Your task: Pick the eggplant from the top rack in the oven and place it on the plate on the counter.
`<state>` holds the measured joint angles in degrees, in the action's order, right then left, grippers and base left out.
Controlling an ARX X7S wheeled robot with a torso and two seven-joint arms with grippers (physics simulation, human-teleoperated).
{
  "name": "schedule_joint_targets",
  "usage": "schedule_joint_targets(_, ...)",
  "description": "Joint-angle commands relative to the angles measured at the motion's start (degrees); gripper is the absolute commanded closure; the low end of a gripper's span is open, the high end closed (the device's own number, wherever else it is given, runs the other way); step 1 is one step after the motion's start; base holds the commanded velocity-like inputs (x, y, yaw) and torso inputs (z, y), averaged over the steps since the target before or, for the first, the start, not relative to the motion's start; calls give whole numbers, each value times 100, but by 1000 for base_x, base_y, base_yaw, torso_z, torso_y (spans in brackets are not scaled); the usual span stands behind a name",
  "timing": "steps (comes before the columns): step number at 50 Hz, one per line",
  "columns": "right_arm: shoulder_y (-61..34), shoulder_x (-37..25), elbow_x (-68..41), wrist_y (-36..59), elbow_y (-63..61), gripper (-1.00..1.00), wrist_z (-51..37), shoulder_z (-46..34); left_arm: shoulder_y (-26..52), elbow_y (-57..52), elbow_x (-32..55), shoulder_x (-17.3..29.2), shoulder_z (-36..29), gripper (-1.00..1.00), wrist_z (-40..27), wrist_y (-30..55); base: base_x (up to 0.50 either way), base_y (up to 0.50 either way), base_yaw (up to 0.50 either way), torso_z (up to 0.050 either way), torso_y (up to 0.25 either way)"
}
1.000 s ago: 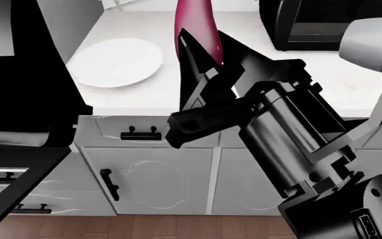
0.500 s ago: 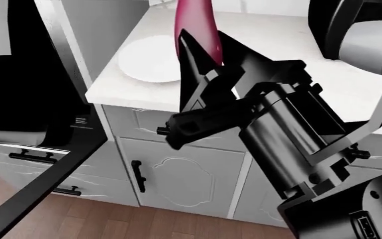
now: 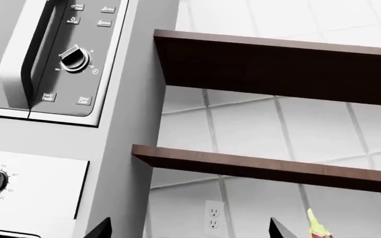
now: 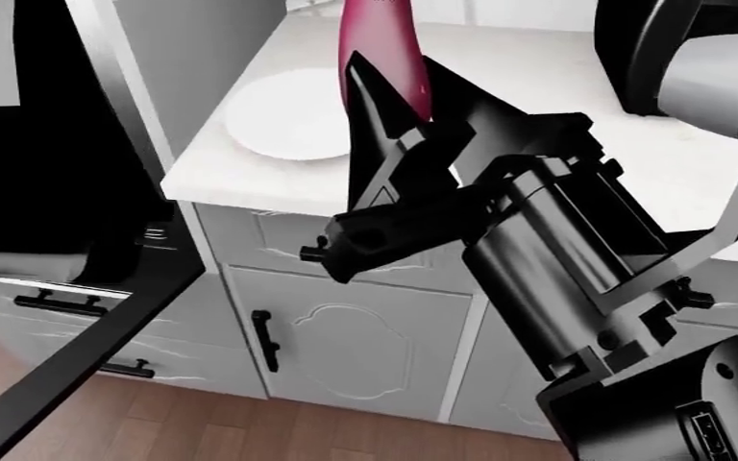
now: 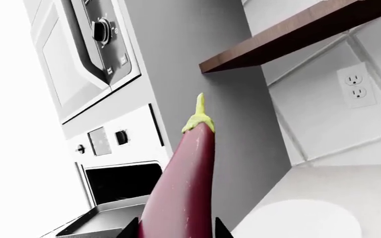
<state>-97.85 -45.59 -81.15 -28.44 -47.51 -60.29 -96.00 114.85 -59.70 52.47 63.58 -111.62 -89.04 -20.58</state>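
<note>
We see our right gripper [image 4: 388,96] clamped on the glossy purple-magenta eggplant [image 4: 380,53], which stands upright between the black fingers, held in the air over the white marbled stone counter [image 4: 536,96]. In the head view its top is cut off by the frame edge; the right wrist view shows the yellow-green stem tip pointing up, while the lower end is lost between the fingertips [image 5: 129,229]. The plain round white plate [image 4: 285,115] lies on the counter at about nine o'clock from the eggplant, partly hidden behind the gripper, and much of it shows in the right wrist view. Our own black left arm [image 4: 74,288] fills the left of the head view; the rack inside the oven is out of sight. Of our left gripper [image 3: 187,229] only two dark fingertips peek in, set wide apart with nothing between them, facing brown wooden shelves [image 3: 277,67] and a white tiled wall [image 3: 257,129].
</note>
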Motion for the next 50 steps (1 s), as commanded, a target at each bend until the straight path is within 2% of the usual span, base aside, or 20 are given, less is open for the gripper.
schedule_joint_targets(1, 7, -1, -171, 81, 60, 100, 37, 33, -17, 2, -1, -9, 14, -100, 5, 2, 518, -153, 0, 0, 0)
schedule_joint_targets(23, 94, 51, -124, 144, 4, 100, 64, 53, -43, -17, -63, -31, -18, -100, -54, -22, 522, -143, 0, 0, 1)
schedule_joint_targets(50, 135, 49, -92, 207, 10, 100, 86, 123, -65, -13, -41, -18, 42, -100, -35, -32, 482, 156, 0, 0, 1)
